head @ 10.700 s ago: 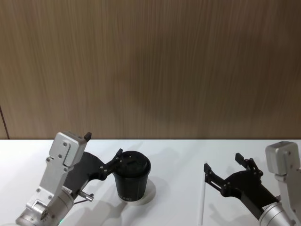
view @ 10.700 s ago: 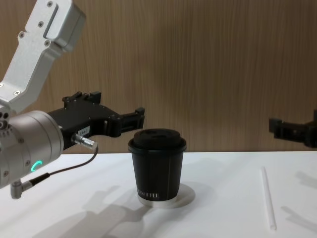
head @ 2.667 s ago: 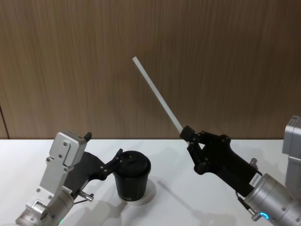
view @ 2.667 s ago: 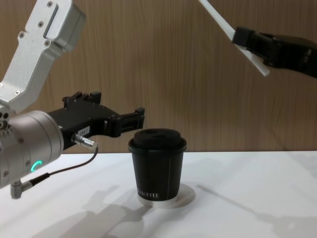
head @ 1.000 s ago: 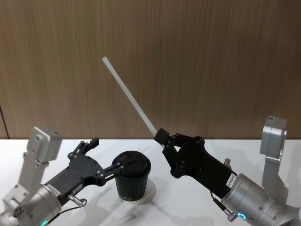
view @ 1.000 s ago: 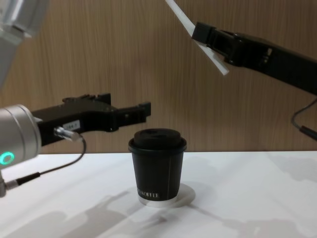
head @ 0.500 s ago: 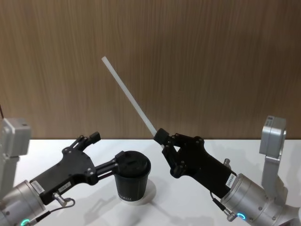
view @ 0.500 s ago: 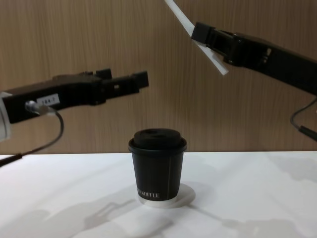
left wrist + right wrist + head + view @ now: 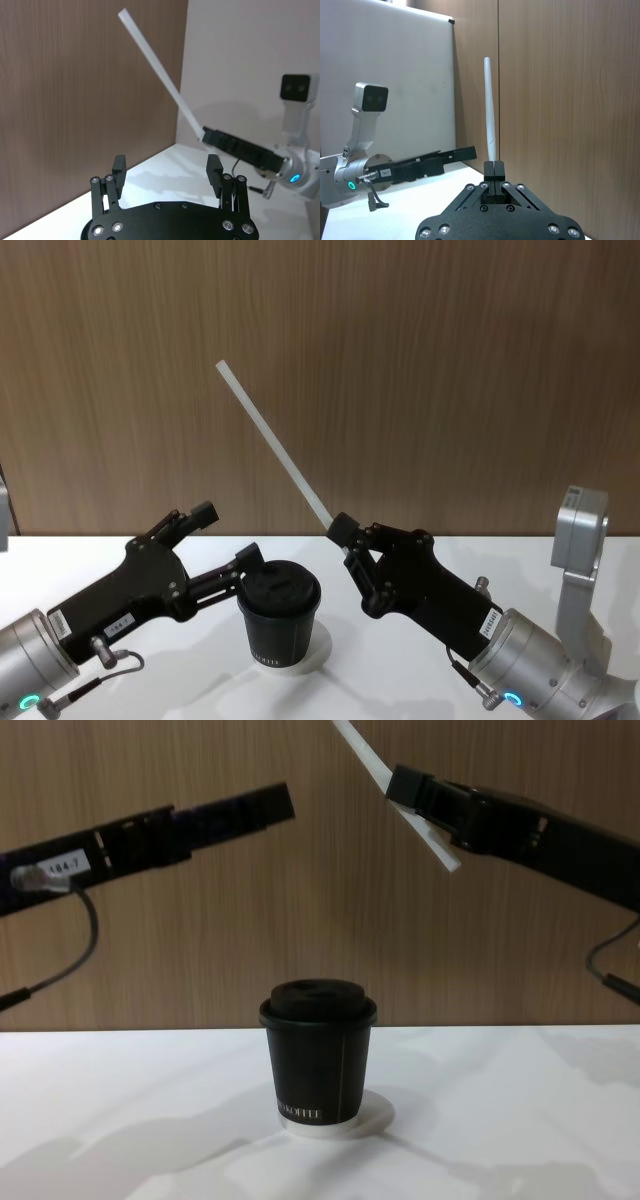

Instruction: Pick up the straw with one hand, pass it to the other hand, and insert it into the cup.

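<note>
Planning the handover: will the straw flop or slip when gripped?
Probably stiff: the straw juts straight though the right end effector pinches it near its lower end. So thin, it is likely light and may pivot in a loose pinch.

White straw (image 9: 275, 445), black cup (image 9: 279, 635) (tiny white lettering (image 9: 301, 1113)), brown wood-grain wall (image 9: 450, 360), white table (image 9: 500, 1120)

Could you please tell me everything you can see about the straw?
The straw is a thin, straight white tube, plastic by its look, unbent. It hangs tilted in the air, its long free end pointing up and toward the robot's left before the wood wall. The right gripper is shut on it near its lower end, a short stub sticking out below the grip. Nothing else touches it: the open left gripper is apart from it, and the cup stands on the table below.
</note>
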Robot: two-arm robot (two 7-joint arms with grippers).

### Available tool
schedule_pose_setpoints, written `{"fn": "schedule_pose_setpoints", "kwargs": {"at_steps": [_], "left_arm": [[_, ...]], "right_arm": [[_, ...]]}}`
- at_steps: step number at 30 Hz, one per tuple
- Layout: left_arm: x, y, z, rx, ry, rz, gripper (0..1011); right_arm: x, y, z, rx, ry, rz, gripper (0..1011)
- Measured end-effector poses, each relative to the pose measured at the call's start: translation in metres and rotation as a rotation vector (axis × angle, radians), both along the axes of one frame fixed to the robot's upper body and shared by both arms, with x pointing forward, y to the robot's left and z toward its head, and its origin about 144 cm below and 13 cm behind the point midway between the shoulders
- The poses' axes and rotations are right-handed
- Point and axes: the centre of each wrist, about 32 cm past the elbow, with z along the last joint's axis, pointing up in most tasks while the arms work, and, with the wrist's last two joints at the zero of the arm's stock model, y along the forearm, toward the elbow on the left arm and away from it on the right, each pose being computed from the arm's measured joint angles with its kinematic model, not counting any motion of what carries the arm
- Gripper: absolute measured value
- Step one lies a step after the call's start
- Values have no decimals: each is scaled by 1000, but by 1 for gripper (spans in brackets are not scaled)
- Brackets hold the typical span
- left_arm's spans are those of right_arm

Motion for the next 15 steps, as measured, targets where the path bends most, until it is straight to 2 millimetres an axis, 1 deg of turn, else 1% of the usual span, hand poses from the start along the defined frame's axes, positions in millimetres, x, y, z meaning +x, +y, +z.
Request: {"fn": "schedule_pose_setpoints", "kwargs": {"at_steps": [9,15], "left_arm": [[6,0,2,-77,2,-81,1003],[12,-5,2,-127,25,-141,1003]], "right_arm": [[0,0,0,0,0,0,4],[0,0,0,0,0,0,4]]}}
